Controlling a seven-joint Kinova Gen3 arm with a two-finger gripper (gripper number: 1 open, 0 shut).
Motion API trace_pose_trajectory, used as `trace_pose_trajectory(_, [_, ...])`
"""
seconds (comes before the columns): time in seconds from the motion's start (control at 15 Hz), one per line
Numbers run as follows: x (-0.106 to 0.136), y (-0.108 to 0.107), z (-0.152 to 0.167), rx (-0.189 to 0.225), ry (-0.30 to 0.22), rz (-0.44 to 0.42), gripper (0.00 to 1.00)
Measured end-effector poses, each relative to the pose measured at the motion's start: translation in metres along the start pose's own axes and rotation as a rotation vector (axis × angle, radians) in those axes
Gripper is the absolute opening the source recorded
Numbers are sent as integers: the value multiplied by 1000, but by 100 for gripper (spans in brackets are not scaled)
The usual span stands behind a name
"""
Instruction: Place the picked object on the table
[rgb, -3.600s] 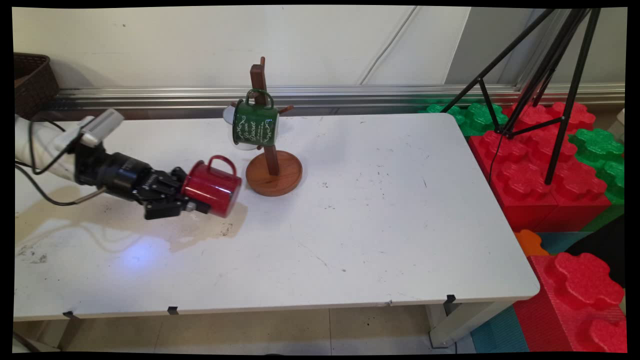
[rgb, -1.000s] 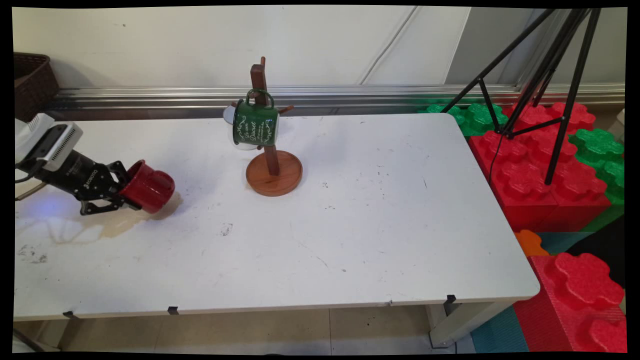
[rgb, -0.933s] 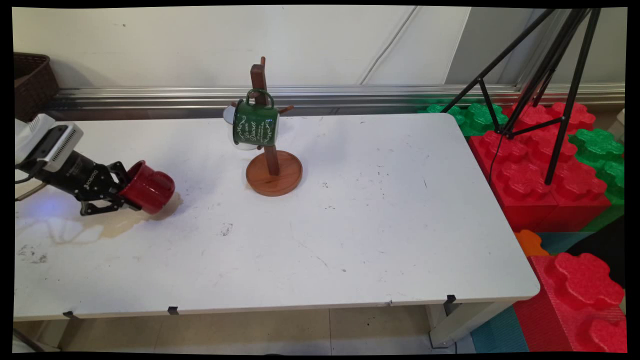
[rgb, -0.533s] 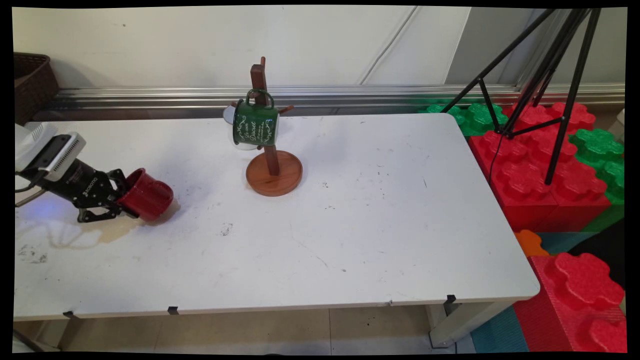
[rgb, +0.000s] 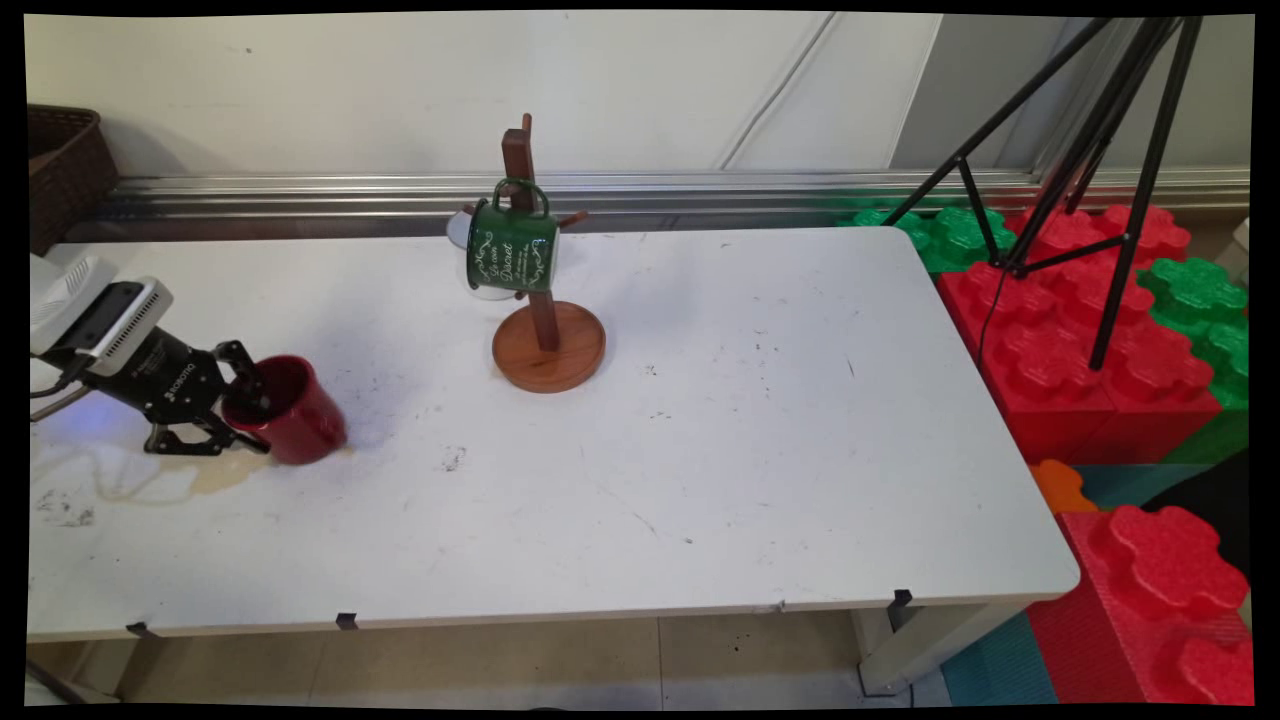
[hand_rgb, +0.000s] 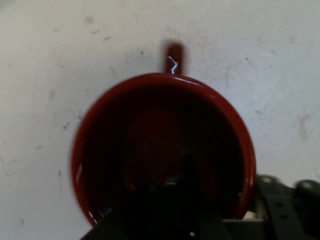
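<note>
A: Spanning most of the main view is 1 white table, scuffed and stained near its left end. Red and green foam blocks are stacked past its right edge, with a black tripod standing over them.

B: What stands on the table?

A: 1 wooden mug tree on a round base, toward the back. 1 green mug hangs on it by its handle.

B: And the arm?

A: It enters from the left. Its gripper is clenched on the rim of 1 red mug, 1 finger inside, 1 outside.

B: Where is that mug?

A: At the table's left end, well apart from the tree, nearly upright and slightly tilted, its base at the tabletop. In the hand view its open mouth faces the camera, handle pointing up.
</note>
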Motion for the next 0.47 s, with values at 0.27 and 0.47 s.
trace_pose_trajectory(0.27, [7, -3, -1, 11, 21, 16, 100])
trace_pose_trajectory(0.47, [11, -5, -3, 16, 37, 23, 100])
